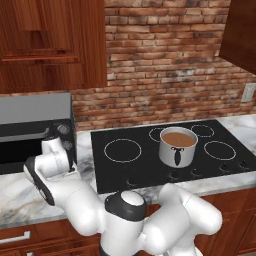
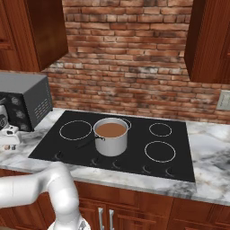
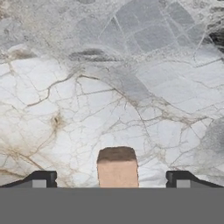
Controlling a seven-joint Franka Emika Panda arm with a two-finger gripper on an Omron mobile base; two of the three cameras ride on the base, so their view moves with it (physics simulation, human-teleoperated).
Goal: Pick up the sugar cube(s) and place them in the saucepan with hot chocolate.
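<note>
Marble bench [image 2: 211, 148] runs under a red brick wall [image 2: 130, 54], carrying a black cooktop [image 2: 134, 157] and, at its left end, a dark microwave [image 1: 35, 130]. Down on the bare marble beside that microwave the hand [image 3: 111, 179] hangs with its fingers spread wide and nothing held, and the sugar cube [image 3: 117, 168] sits squarely between the two fingertips [image 3: 41, 178], so the grasp looks to need only a straight closing. From there the saucepan with hot chocolate [image 1: 178, 146] stands well off to the robot's right on the cooktop, its black handle turned toward the front edge.
</note>
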